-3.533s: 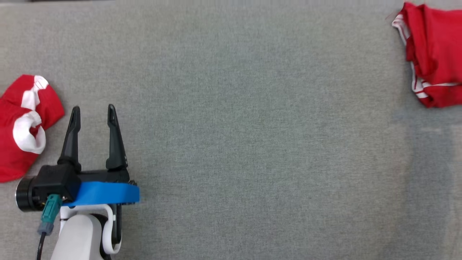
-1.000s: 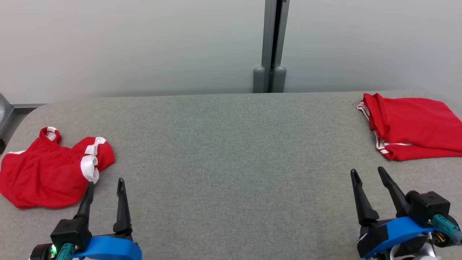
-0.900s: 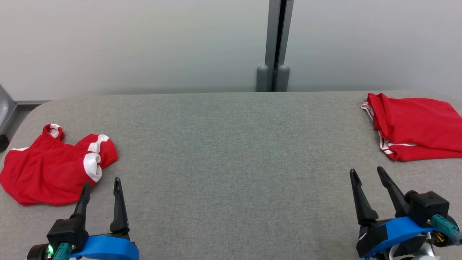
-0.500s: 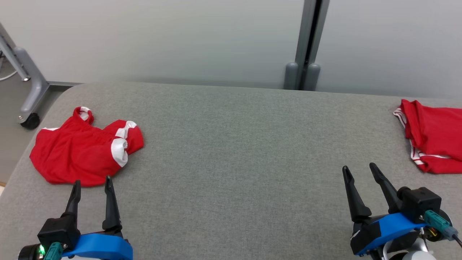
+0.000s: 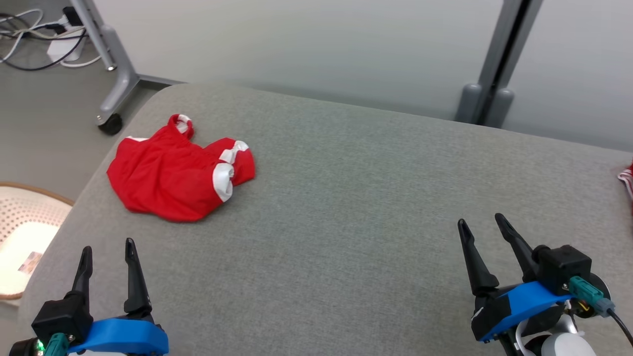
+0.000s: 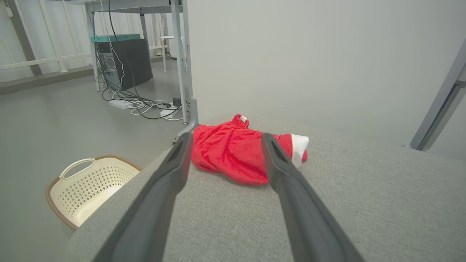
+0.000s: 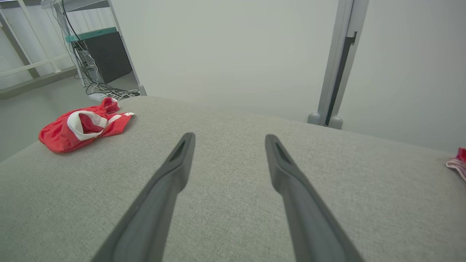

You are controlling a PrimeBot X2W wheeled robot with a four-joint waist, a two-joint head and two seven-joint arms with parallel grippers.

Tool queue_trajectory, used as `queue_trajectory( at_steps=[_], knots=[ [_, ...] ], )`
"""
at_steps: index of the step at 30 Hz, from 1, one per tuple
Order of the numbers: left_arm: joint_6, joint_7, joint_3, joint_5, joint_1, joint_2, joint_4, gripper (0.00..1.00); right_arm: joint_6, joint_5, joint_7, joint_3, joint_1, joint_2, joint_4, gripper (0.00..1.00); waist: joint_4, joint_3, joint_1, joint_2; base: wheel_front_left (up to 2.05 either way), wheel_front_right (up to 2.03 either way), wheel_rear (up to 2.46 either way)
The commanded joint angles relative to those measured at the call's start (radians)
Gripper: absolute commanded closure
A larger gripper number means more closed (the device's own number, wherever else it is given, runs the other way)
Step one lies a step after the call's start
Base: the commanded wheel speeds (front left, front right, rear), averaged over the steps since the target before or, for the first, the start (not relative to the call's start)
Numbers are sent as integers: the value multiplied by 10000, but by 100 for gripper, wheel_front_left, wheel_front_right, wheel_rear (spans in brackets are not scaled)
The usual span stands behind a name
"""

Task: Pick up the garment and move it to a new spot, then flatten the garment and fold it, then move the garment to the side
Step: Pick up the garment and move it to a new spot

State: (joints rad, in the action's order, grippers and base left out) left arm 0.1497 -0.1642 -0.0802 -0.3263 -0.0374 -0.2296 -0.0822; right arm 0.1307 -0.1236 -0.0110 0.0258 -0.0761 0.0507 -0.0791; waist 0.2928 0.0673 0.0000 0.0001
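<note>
Only the view has swung left; the garment [image 5: 180, 180] lies crumpled at the table's [image 5: 346, 207] left end, unmoved. Near it the left gripper [image 5: 108, 246] and, well apart, the right gripper [image 5: 480, 220] both gape, holding nothing.

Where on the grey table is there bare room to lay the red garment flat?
The widest bare patch of the grey table lies between the crumpled red garment and the second red cloth, ahead of the left claw and right claw. The far left corner is crowded.
</note>
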Motion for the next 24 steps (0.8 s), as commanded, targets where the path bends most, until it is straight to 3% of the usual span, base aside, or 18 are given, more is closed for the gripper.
queue_trajectory(
  at_steps=[1, 13, 24],
  knots=[
    [37, -46, -3, -30, 27, -60, 11, 0, 2, 36, 0, -4, -97, 28, -17, 0, 143, 105, 0, -1, 0, 0, 0],
    [179, -115, 123, -155, -122, -111, 114, 0, 2, 6, 72, 152, -200, 93, -129, 0, 724, 225, 0, -1, 0, 0, 0],
    [90, -149, 205, -306, 713, -273, -57, 0, 2, -21, 179, 228, -331, 249, -23, 0, 319, 547, 0, -1, 0, 0, 0]
  ],
)
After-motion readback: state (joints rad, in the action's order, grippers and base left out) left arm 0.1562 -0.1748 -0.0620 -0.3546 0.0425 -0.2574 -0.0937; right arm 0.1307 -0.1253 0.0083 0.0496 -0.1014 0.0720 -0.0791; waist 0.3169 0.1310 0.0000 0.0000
